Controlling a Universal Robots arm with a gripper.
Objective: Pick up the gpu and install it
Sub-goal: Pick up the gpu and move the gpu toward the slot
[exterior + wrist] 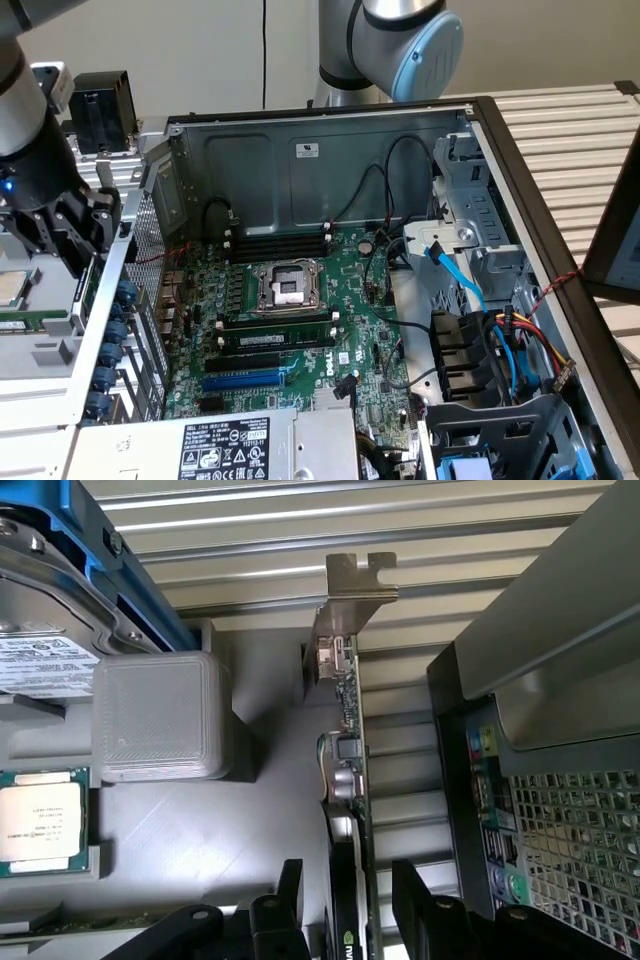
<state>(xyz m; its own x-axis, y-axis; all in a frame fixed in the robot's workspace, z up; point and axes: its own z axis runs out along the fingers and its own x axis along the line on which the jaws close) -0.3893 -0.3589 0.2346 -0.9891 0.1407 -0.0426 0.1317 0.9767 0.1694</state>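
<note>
Beside the open case (330,150), over the parts tray (200,840), the gripper (350,905) straddles the upright gpu (348,770), claw spread and not pinching. Pickup isn't done, and the blue motherboard slot (245,380) is empty.

Pale slatted tabletop (575,130), showing at the upper right of the exterior view. Carries an open desktop computer case (270,160) across the middle and right of that frame, laid on its side with the motherboard facing up. Carries also a grey moulded parts tray (40,395) at the lower left, just beside the case. Seen again from the wrist: the same slats (300,530), running between the tray (180,840) and the case's rear panel (560,630). Standing on edge along the tray's border, the gpu (350,770), bracket end over the slats.
</note>
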